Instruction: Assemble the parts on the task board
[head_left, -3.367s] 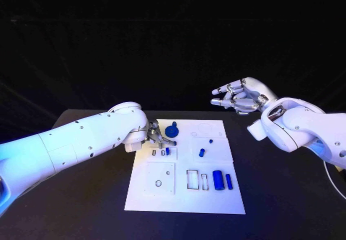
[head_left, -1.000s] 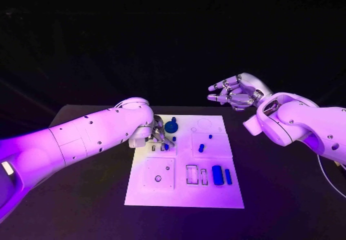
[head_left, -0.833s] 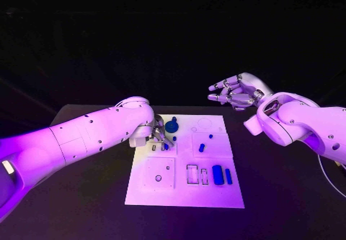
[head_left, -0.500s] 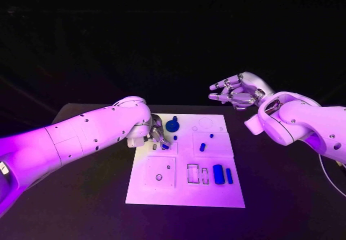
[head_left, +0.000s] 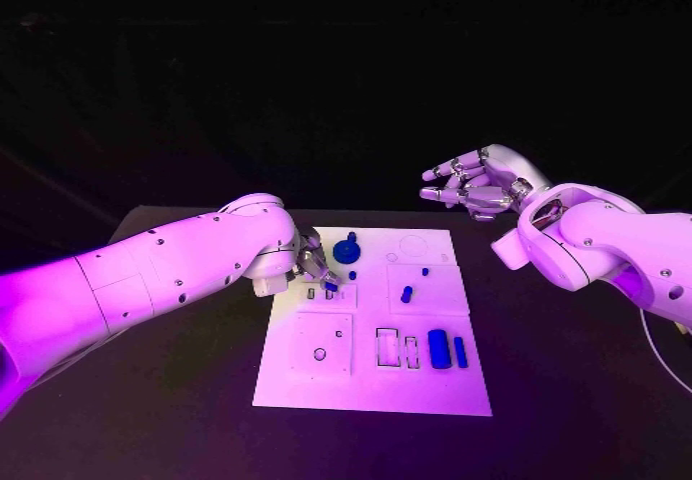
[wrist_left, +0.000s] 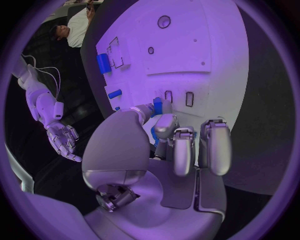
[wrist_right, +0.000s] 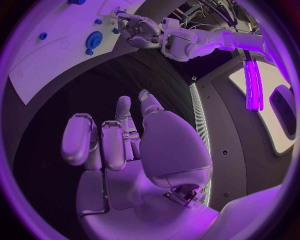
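The white task board (head_left: 368, 385) lies in the middle of the table. My left hand (head_left: 309, 266) is low over the board's far left part and pinches a small blue part (wrist_left: 157, 106) between thumb and a finger, just above two narrow slots (wrist_left: 189, 99). That part (head_left: 330, 286) touches or nearly touches the board. My right hand (head_left: 476, 184) is raised beyond the board's far right corner, fingers apart, holding nothing; the same hand (wrist_right: 125, 145) has its palm bare.
On the board lie a round blue piece (head_left: 346, 250), a small peg (head_left: 352, 275), a short piece (head_left: 407, 294), a thick cylinder (head_left: 438, 349) and a thin bar (head_left: 460, 351). Black table (head_left: 159, 400) surrounds the board.
The whole picture has shifted a little. My left hand stays at the slots with the small blue part, and my right hand stays raised.
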